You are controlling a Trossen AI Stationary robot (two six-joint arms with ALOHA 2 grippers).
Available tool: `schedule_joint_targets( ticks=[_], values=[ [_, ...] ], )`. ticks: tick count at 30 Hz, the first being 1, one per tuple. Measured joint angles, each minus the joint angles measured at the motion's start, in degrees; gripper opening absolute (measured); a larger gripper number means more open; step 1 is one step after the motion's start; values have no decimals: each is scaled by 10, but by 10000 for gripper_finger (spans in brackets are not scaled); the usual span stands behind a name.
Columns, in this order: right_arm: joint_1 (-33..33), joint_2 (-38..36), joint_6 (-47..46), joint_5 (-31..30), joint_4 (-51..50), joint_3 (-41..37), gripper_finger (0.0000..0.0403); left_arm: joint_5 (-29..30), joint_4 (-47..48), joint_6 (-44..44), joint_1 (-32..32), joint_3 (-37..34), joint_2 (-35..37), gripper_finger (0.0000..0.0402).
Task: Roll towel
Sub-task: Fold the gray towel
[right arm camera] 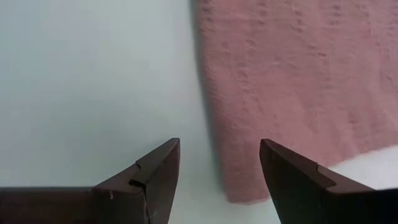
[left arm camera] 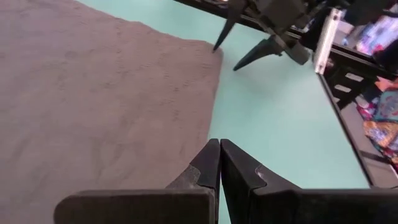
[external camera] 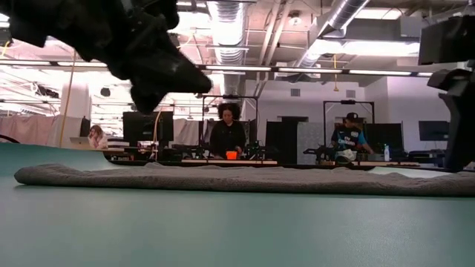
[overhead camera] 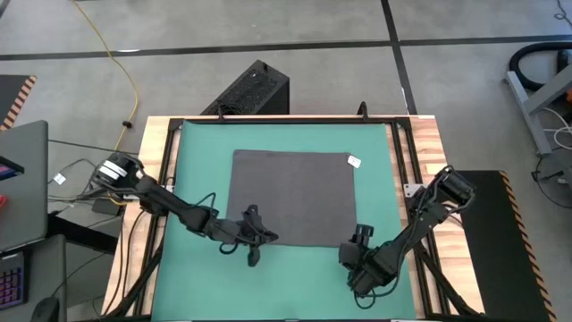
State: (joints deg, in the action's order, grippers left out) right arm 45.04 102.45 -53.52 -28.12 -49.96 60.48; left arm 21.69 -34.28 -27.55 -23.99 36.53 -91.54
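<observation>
The dark grey towel [overhead camera: 295,197] lies spread flat on the green mat [overhead camera: 197,170], its small white tag [overhead camera: 354,161] at the far right corner. In the low view the towel [external camera: 245,180] is a low flat strip. My left gripper [overhead camera: 259,238] is shut and hovers over the towel's near edge [left arm camera: 208,124], left of its middle; in the low view it [external camera: 174,78] is clear above the cloth. My right gripper [overhead camera: 360,238] is open above the towel's near right corner [right arm camera: 245,190], one finger over the mat, the other over the cloth.
A black frame [overhead camera: 402,152] borders the mat on the wooden table top [overhead camera: 429,143]. A black box [overhead camera: 255,89] stands on the floor beyond the far edge. People sit at desks in the room behind [external camera: 228,133]. Bare mat lies left and right of the towel.
</observation>
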Motion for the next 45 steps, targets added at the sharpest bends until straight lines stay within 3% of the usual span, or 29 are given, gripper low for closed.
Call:
schedule_joint_targets(
  ticks=[9, 13, 16, 23, 25, 32, 45],
  values=[
    [-7, -1, -1, 14, 7, -28, 242, -25, 3, 14, 14, 24, -23, 0],
    [-12, -3, -2, 44, 30, -40, 220, -26, 9, 14, 16, 24, -23, 0],
    [-18, -3, -5, 59, 33, -38, 182, -29, 14, 15, 17, 24, -23, 0],
    [-34, -2, -4, 101, 49, -38, 35, -32, 20, 16, 17, 24, -23, 0],
    [-36, -2, -4, 108, 53, -39, 13, -32, 24, 16, 17, 24, -23, 0],
    [-39, 0, -44, 110, 10, -10, 8, -13, 93, -17, 17, 24, -23, 0],
    [-55, 1, -45, 90, -41, 60, 3, 5, 117, -42, -17, 24, -23, 0]
  ],
)
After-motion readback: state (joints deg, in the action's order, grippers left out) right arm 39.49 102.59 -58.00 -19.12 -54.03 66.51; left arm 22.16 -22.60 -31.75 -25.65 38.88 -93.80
